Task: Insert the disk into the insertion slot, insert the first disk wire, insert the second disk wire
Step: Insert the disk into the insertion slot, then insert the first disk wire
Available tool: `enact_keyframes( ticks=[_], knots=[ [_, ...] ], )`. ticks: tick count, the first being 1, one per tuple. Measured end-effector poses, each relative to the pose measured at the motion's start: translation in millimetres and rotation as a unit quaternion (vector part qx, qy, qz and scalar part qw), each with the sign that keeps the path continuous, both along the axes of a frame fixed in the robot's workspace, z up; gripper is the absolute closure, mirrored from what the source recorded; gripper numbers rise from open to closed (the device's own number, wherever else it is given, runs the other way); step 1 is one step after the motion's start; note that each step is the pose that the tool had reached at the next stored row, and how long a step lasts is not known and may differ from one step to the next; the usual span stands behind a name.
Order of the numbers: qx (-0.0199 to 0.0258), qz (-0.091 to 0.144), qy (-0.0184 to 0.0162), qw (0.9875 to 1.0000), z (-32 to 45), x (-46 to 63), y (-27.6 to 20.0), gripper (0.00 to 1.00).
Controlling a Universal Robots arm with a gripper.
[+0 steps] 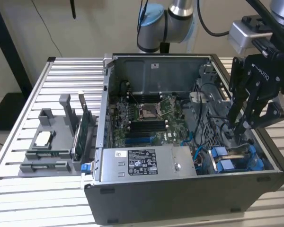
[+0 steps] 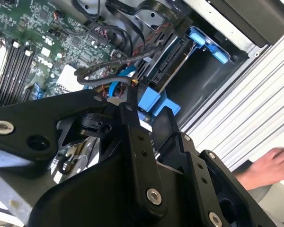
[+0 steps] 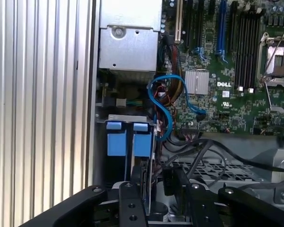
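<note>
Slatted table (image 1: 33, 94) bearing an open computer case (image 1: 180, 194). Gripper (image 1: 241, 126) lowered into the case at the exterior view's right, just above the disk (image 1: 223, 163) in its blue frame, seated in the bay at the near corner. Black wires (image 2: 109, 66) close beside. Cannot tell how wide the gripper stands or what it holds.

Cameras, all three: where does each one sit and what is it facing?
Exterior view: off the arm, looking down into the open case; arm and pincer show.
First wrist view: on the wrist, facing carrier and motherboard past the pincer.
Second wrist view: on the wrist, facing the carrier past the pincer; a hand shows.
Shared: carrier and pincer.
</note>
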State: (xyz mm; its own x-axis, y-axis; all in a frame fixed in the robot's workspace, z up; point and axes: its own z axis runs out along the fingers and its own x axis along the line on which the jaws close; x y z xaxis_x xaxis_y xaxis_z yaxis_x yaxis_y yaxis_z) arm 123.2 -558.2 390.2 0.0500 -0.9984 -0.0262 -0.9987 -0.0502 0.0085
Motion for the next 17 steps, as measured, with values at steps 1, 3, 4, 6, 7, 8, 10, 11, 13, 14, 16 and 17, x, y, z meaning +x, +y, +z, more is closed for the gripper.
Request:
enact_keyframes(
  ticks=[1,3,4,6,7,8,10,11,13,14,16,17],
  knots=[
    [0.0,0.002,-0.0015,1.0,-0.3,-0.3,0.0,0.6],
    [0.0,0.005,-0.004,1.0,-0.6,-0.8,0.0,0.6],
    [-0.0001,0.005,-0.0042,1.0,-0.5,-0.8,0.0,0.6],
    [-0.0001,0.005,-0.0042,1.0,-0.5,-0.8,0.1,0.6],
    [-0.0001,0.005,-0.0042,1.0,-0.6,-0.8,0.1,0.6],
    [0.0,0.005,-0.0044,1.0,-0.7,-1.1,0.1,0.6],
    [0.0,0.005,-0.005,1.0,-1.2,-1.9,0.1,0.6],
    [0.0,0.005,-0.0057,1.0,-1.5,-2.4,0.1,0.6],
    [0.0004,0.005,-0.0074,1.0,-2.3,-3.9,0.1,0.6],
    [0.0008,0.005,-0.0084,0.9999,-2.7,-4.7,0.2,0.6],
    [0.0023,0.006,-0.0101,0.9999,-3.2,-6.3,0.2,0.6],
    [0.0045,0.006,-0.0104,0.9999,-3.1,-7.0,0.2,0.6]
  ],
)
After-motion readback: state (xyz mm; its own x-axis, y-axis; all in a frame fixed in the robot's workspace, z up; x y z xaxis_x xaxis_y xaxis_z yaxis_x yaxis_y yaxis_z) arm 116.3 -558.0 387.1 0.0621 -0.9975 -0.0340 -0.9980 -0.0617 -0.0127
